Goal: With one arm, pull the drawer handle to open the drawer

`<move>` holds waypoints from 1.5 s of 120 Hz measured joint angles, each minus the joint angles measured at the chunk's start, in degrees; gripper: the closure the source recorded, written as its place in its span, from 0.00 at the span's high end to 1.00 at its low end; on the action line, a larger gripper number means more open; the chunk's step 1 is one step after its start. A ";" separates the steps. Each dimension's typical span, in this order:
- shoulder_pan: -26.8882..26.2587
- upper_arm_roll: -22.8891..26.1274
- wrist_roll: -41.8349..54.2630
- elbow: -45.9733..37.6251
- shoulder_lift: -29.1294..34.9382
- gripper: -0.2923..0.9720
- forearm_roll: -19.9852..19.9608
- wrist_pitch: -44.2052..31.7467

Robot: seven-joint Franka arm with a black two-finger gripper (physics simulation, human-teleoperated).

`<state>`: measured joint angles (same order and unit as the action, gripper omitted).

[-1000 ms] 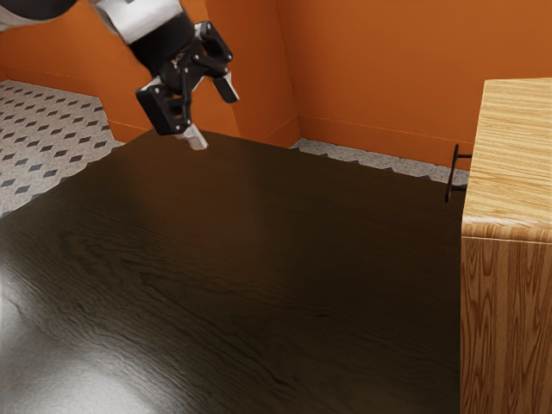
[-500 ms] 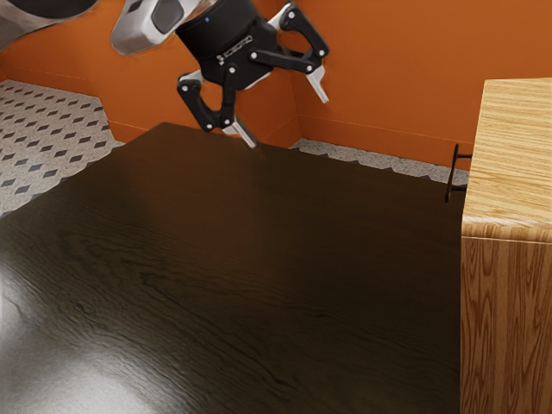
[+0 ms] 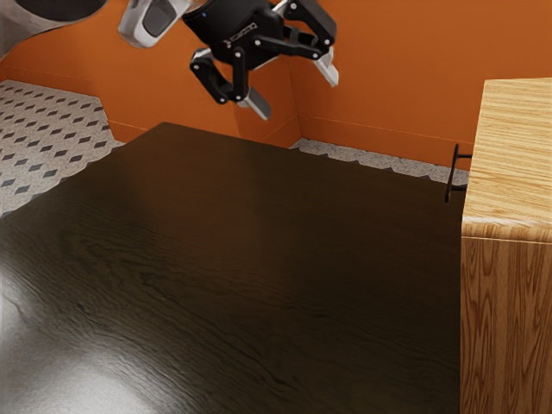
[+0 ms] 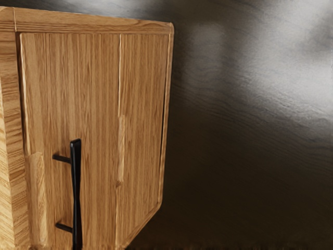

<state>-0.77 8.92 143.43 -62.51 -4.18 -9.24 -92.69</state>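
1. The tool [image 3: 293, 90] hangs high in the exterior view's upper left, over the far edge of the counter [image 3: 216, 259] and right in front of the orange wall [image 3: 405, 60].
2. Its jaws are spread wide. The two pale-tipped fingers [image 3: 256, 105] stand well apart with just air between them, so it's got hold of nothing.
3. The fingers point down and toward the exterior view's right, and the arm [image 3: 147, 19] comes in from the top left corner.
4. The drawer's handle [image 3: 452, 172] is way over at the exterior view's right. It's a thin black bar, upright, sticking out from the left face of the light wood cabinet [image 3: 509, 216]. It's well apart from the tool, with a big stretch of dark counter between the two.
5. The wrist view looks at the cabinet from the front. The drawer [image 4: 93, 104] is a tall wood-grain panel with the handle [image 4: 76, 192] low on it, on the side away from the open counter [image 4: 250, 156]. The bar stands off the panel on two short black posts.
6. As far as I can see, the drawer front sits flush with the cabinet body, edges lined up all round.
7. The cabinet stands on the counter, which is a dark, glossy wood surface with a pale sheen across it.
8. Behind the counter there's a strip of grey patterned floor [image 3: 43, 129] running along the bottom of the wall.
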 joint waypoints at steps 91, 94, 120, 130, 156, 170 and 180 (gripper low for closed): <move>-11.22 0.01 -0.30 -0.62 2.56 0.77 5.21 -0.85; -11.25 -0.02 -0.16 -0.62 2.60 0.77 5.23 -0.84; -7.33 -0.21 0.83 -0.62 2.51 0.77 5.43 -0.86; -4.99 -0.23 1.23 -0.65 1.91 0.77 5.41 -1.11; -3.29 -0.17 2.72 -3.54 2.01 0.77 2.72 -5.12; -4.94 -0.21 3.54 -5.82 2.45 0.77 1.77 -7.54; -6.14 -0.31 4.05 -6.88 2.44 0.77 0.90 -9.31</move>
<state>-6.91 8.62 147.48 -69.39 -1.73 -8.34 -101.99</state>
